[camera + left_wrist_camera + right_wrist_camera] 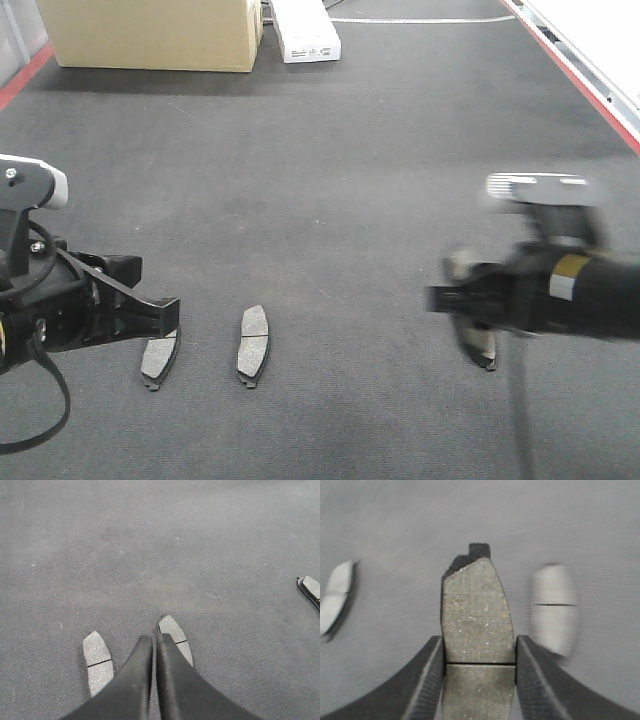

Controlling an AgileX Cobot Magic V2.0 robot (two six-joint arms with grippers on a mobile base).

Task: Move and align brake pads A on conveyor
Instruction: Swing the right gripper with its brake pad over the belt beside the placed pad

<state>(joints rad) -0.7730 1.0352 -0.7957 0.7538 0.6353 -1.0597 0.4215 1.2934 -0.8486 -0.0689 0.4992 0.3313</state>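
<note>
While blurred in the front view: right gripper clamped on a brake pad, grey face up.
Left gripper: fingers pressed together, holding nothing.
Left pad: on conveyor, partly under left fingertip.
Middle pad: at 3 o'clock of it (parallel, near).
Fourth pad: beside held one.
Cardboard box: 11 o'clock, far end.

Both arms are matte black. The left gripper ends in angular black fingers that taper to blunt tips, with a white-grey housing and looping black cables behind. The right gripper, blurred, carries a ribbed grey-white camera block and a yellow-white label; its fingers have finely textured inner faces.
</note>
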